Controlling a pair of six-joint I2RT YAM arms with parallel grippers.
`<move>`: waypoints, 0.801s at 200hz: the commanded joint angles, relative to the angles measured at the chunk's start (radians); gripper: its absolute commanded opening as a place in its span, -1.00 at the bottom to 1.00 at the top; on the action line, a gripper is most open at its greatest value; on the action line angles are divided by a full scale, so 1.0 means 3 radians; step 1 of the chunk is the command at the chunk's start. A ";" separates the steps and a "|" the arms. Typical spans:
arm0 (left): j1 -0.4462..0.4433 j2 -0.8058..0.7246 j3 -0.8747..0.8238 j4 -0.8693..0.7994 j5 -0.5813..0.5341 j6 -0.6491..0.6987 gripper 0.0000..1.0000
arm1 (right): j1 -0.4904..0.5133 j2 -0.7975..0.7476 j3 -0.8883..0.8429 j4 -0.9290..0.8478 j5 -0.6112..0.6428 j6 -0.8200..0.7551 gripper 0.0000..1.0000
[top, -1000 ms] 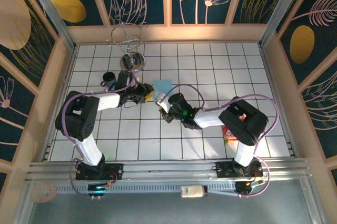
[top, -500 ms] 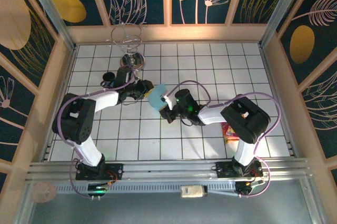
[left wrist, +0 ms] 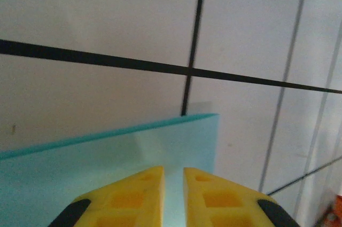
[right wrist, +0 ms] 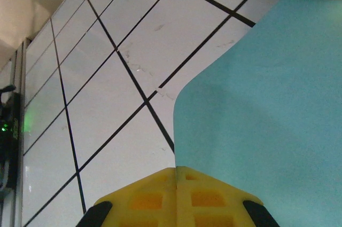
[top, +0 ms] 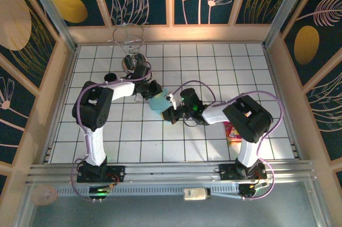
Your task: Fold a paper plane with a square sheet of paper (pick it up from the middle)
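Note:
The square sheet of paper (top: 159, 102) is light blue and hangs curved above the tiles between both arms. My right gripper (top: 169, 108) is shut on its near edge; in the right wrist view the paper (right wrist: 267, 104) rises straight out of the closed seam of the yellow fingertips (right wrist: 176, 169). My left gripper (top: 153, 90) is at the sheet's far side. In the left wrist view its fingertips (left wrist: 173, 171) stand a narrow gap apart, with the paper (left wrist: 107, 163) showing flat behind and through the gap. No pointed paper plane is in view.
An orange-red snack packet (top: 233, 132) lies on the tiles to the right, beside the right arm. A wire stand (top: 131, 51) rises at the back, with a small black cup (top: 110, 78) to its left. Wooden walls enclose the tiled floor (top: 267, 77).
The sheet lay flat a second ago; now it is lifted and curved, nearer the front. My left gripper has swung right up to it, and the right gripper has shifted slightly toward the front.

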 commanded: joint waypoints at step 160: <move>-0.0069 0.0262 0.0153 -0.0529 -0.0255 0.0384 -0.79 | -0.0219 0.0315 0.0492 -0.0599 0.0263 0.0358 -0.96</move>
